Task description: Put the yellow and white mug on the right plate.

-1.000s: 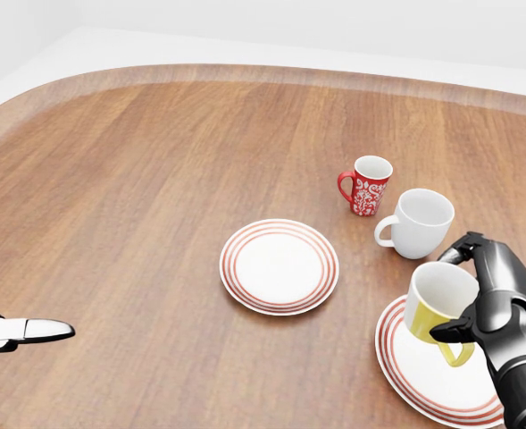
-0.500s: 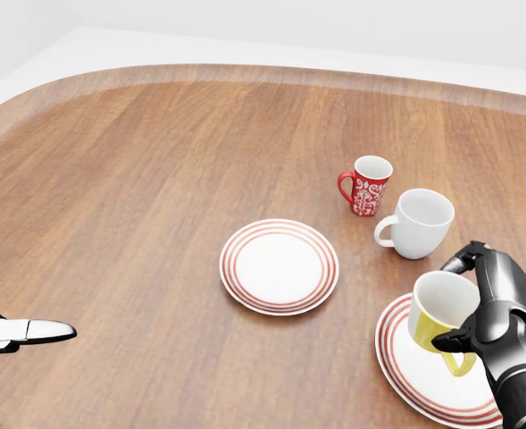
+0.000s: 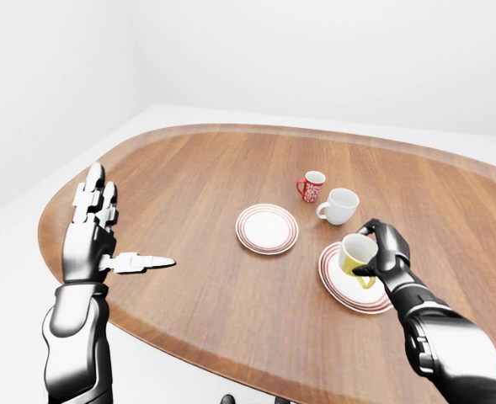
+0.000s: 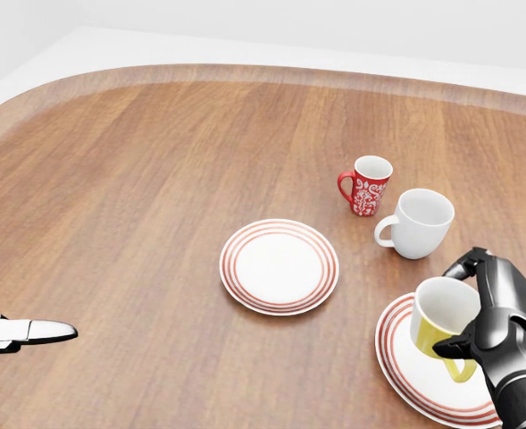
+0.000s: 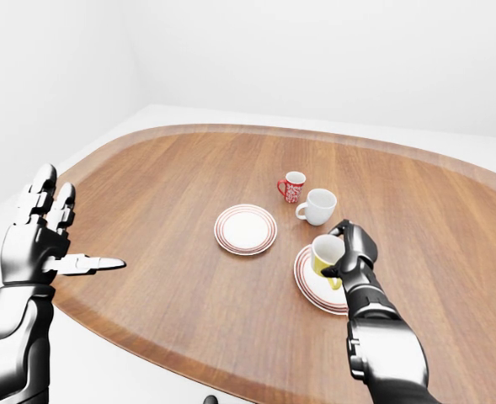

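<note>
The yellow and white mug [image 4: 440,319] is tilted over the right plate [image 4: 401,364], a white plate with red rings at the lower right of the head view. My right hand [image 4: 473,304] is shut on the mug, fingers round its rim and handle side. Whether the mug's base touches the plate I cannot tell. My left hand [image 3: 94,233] is open and empty, raised over the table's left edge in the left-eye view.
A second red-ringed plate [image 4: 279,265] lies at the table's middle. A white mug [image 4: 420,223] stands just above the right plate, with a red patterned mug [image 4: 368,185] beyond it. The wooden table [image 4: 155,179] has a rounded edge.
My right hand has lowered the yellow mug a little further down and right over the right plate. The left hand has hardly moved.
</note>
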Tool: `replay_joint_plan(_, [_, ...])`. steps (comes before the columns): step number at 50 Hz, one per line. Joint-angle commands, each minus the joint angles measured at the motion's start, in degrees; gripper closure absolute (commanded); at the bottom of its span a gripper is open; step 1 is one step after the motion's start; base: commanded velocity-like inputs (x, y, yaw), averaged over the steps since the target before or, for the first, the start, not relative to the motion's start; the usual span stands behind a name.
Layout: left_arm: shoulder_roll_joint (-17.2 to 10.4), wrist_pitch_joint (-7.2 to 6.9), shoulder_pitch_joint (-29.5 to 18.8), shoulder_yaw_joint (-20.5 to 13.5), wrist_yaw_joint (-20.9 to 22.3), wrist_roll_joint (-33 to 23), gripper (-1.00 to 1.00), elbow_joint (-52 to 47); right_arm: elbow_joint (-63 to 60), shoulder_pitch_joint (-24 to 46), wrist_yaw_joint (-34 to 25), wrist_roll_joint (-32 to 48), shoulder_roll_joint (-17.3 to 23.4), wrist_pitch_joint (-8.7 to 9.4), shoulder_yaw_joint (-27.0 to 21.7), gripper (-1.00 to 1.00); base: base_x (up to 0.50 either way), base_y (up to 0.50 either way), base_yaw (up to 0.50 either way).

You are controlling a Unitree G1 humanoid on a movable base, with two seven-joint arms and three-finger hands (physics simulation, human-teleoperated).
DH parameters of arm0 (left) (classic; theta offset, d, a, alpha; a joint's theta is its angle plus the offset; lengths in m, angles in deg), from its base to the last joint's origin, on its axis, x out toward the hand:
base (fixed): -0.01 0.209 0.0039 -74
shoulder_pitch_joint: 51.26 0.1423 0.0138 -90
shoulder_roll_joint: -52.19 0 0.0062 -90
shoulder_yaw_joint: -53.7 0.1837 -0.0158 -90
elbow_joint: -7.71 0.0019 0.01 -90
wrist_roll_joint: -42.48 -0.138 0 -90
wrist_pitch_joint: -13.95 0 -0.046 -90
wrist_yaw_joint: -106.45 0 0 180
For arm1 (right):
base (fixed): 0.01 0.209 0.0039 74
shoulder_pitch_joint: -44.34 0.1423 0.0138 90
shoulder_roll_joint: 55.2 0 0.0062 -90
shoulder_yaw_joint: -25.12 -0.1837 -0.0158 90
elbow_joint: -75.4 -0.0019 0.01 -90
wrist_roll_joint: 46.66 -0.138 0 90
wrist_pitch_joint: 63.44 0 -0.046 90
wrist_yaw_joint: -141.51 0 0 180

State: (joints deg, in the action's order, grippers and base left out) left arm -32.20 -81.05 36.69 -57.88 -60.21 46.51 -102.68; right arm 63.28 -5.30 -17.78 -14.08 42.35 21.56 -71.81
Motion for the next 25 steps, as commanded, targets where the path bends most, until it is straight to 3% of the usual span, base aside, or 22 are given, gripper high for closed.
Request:
replay_joint_plan(1, [0.0, 0.0, 0.1, 0.1, 0.0, -0.1, -1.0, 0.1, 0.1, -0.3, 2.1, 1.3, 0.1, 0.0, -0.2, 1.0, 0.0, 0.0, 0.0])
replay_joint_plan(25, [0.1, 0.0, 0.1, 0.1, 0.0, -0.3, -1.0, 0.2, 0.2, -0.3, 2.8, 0.5, 1.4, 0.0, -1.2, 1.0, 0.0, 0.0, 0.0])
